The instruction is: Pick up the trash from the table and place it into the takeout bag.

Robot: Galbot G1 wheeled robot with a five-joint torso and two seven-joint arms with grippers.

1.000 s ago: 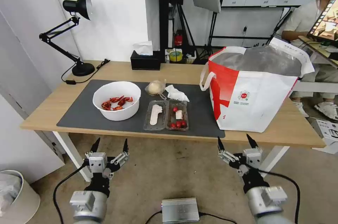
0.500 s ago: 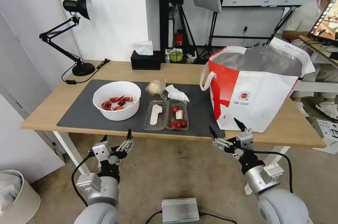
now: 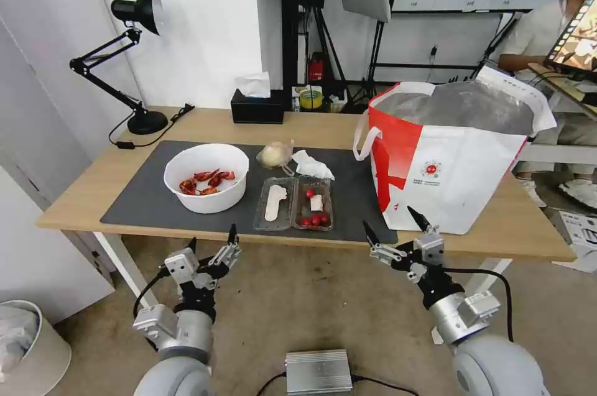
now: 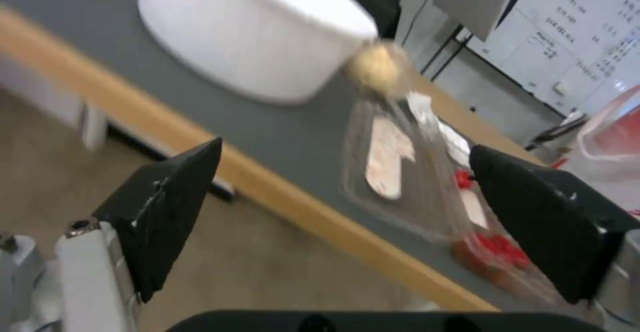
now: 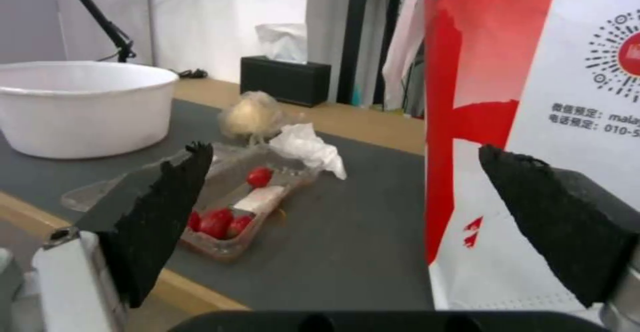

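Both grippers hang slightly above and in front of the table (image 3: 93, 194), jaws spread wide and holding nothing: the left gripper (image 3: 212, 247) near the front edge in front of the bowl (image 3: 206, 177), the right gripper (image 3: 392, 230) just short of the edge beside the takeout bag (image 3: 451, 156). All the trash sits on the dark mat (image 3: 149, 197): the bowl of red shells, the clear tray (image 3: 293, 203) of tomatoes, and behind it the napkin (image 3: 311, 166) and the pale bundle (image 3: 275, 154). The likeliest trouble is the tray, thin and hinged open, which may flex or spill tomatoes if pinched on one wall. The bowl is wide (a rim grip could tip the shells out). The right arm, rising so close to the bag, could nudge it or snag the handle (image 3: 360, 135).
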